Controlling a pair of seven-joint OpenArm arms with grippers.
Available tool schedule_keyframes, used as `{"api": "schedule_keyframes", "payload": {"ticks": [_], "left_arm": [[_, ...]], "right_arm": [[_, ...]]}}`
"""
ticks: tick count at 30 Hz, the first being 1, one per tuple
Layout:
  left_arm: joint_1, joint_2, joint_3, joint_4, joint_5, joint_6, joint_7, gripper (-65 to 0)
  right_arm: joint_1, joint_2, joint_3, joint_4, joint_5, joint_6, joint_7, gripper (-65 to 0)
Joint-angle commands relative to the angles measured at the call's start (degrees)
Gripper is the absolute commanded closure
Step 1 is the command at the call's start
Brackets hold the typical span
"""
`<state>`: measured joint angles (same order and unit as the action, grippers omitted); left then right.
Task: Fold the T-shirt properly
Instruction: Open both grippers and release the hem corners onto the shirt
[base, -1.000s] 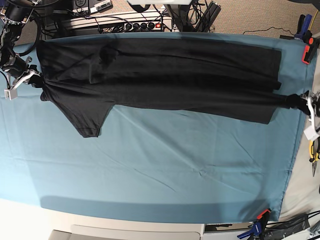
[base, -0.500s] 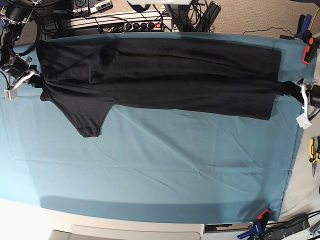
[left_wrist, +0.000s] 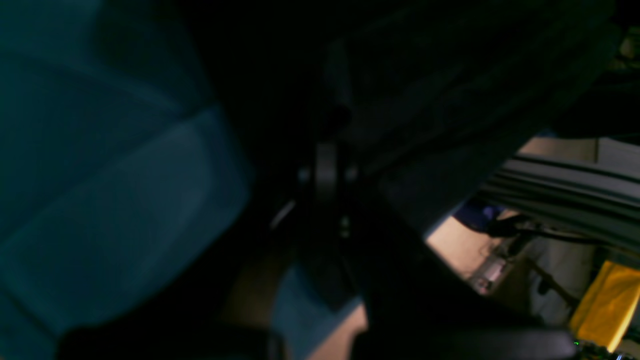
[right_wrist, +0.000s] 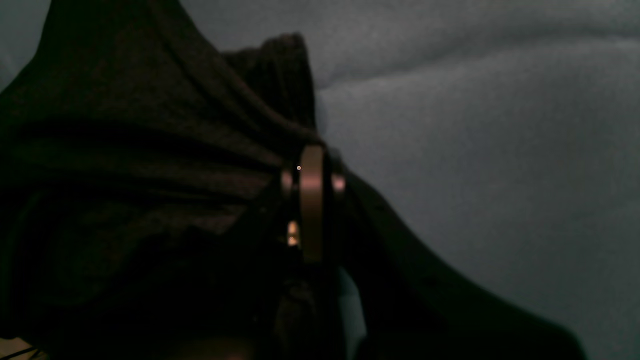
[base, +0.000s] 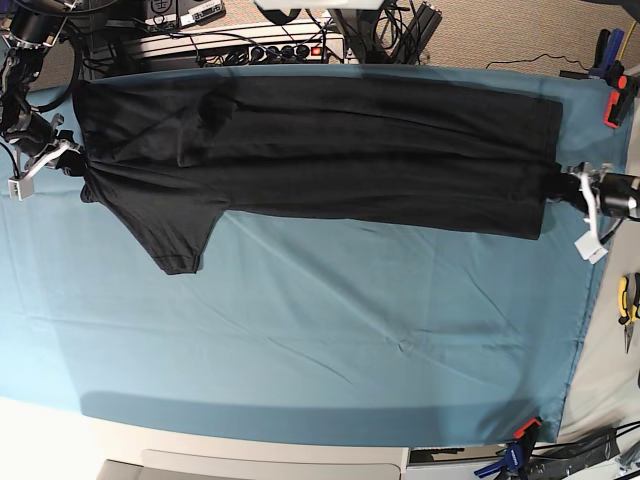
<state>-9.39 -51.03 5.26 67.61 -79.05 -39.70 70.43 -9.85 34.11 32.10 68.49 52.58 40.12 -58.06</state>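
The black T-shirt (base: 320, 150) lies plain side up, stretched sideways across the far half of the teal table cloth (base: 300, 330). One sleeve (base: 180, 240) points toward the front. My left gripper (base: 562, 187) is shut on the shirt's hem at the right end. In the left wrist view it (left_wrist: 327, 170) is dark and blurred against the black fabric (left_wrist: 450, 90). My right gripper (base: 72, 160) is shut on the shirt's shoulder end at the left. In the right wrist view the cloth (right_wrist: 150, 175) bunches into its closed fingers (right_wrist: 311, 200).
Power strips and cables (base: 250, 45) lie behind the table. A red clamp (base: 618, 100) holds the cloth's right edge and a blue clamp (base: 515, 455) holds it at the front right. Yellow pliers (base: 627, 305) lie off the right edge.
My left gripper has moved inward and toward the back with the hem, so the shirt's right end is drawn out less. The right gripper has not moved.
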Motion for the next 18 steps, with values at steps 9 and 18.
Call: {"api": "schedule_keyframes", "payload": {"ticks": [9, 18], "left_arm": [[-2.1, 0.5, -0.7, 0.55, 4.17, -0.3, -2.97, 0.0], [-5.03, 0.5, -0.72, 0.55, 11.02, 1.36, -4.46, 0.0]], "right_arm": [[0.35, 1.79, 0.63, 0.85, 0.46, -0.12, 1.38, 0.0], [0.35, 1.77, 0.63, 0.83, -0.15, -0.12, 1.51, 0.0]]}}
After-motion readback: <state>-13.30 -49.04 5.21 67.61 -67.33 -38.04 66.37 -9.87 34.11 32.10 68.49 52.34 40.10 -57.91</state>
